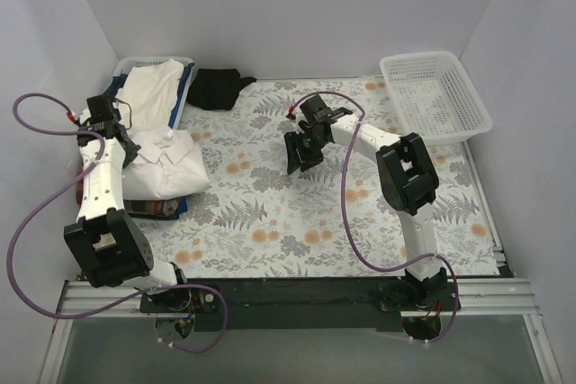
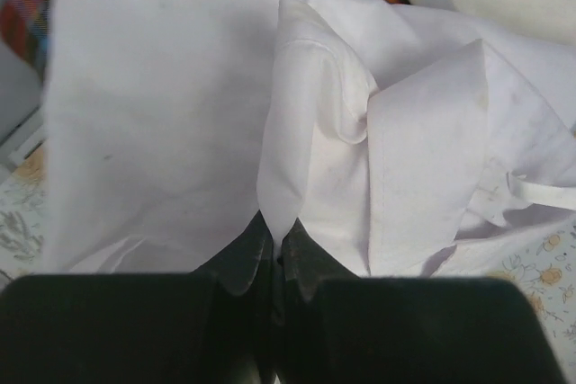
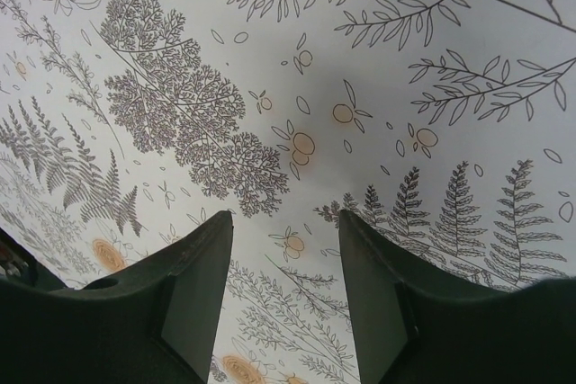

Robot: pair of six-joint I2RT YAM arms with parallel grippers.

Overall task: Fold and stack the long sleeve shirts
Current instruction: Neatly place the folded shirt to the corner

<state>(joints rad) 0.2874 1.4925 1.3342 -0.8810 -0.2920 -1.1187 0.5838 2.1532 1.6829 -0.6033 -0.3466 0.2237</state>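
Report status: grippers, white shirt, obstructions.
Left gripper shut on a fold of the plain white collared shirt. Right gripper open, empty, over the fern-print tablecloth. Red plaid shirt lies under the white one. No obstruction seen.

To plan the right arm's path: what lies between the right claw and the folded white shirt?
In the top view, only bare floral tablecloth separates the right claw from the folded white shirt.
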